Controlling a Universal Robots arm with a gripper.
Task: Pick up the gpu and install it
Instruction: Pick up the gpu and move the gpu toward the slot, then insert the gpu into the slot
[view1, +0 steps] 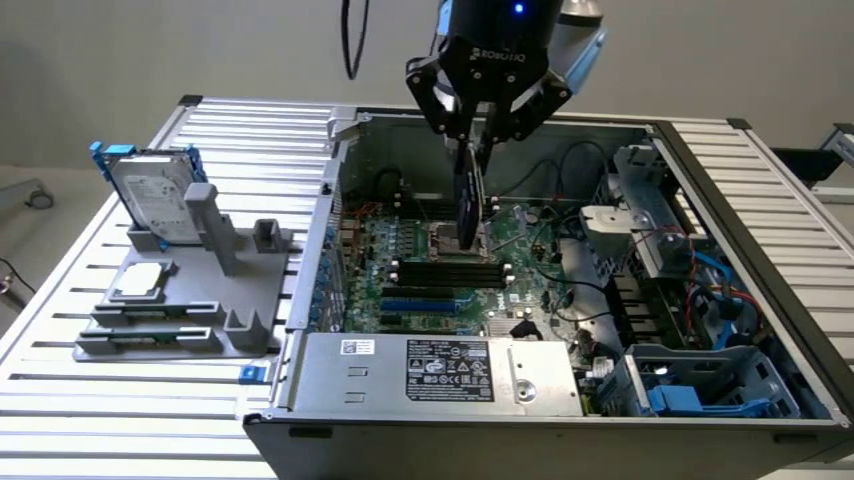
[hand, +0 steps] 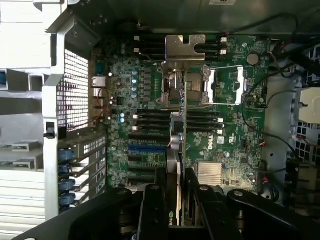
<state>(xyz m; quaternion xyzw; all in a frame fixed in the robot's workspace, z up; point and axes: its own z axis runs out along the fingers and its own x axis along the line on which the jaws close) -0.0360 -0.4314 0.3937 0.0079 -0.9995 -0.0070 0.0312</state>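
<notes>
My gripper is shut on the gpu, holding it by its upper edge. The card hangs edge-down inside the open computer case, just above the large green motherboard, over the area near the processor socket and memory slots. In the wrist view the gpu appears edge-on between my black fingers, with its silver end bracket at the far end and its green board face turned toward the socket side. The motherboard lies below with blue and black expansion slots. I cannot tell whether the card touches a slot.
The case walls ring the board, with a power supply at the front and drive cages and cables at the exterior view's right. A silver hard drive in a blue frame stands on a grey fixture on the slatted table.
</notes>
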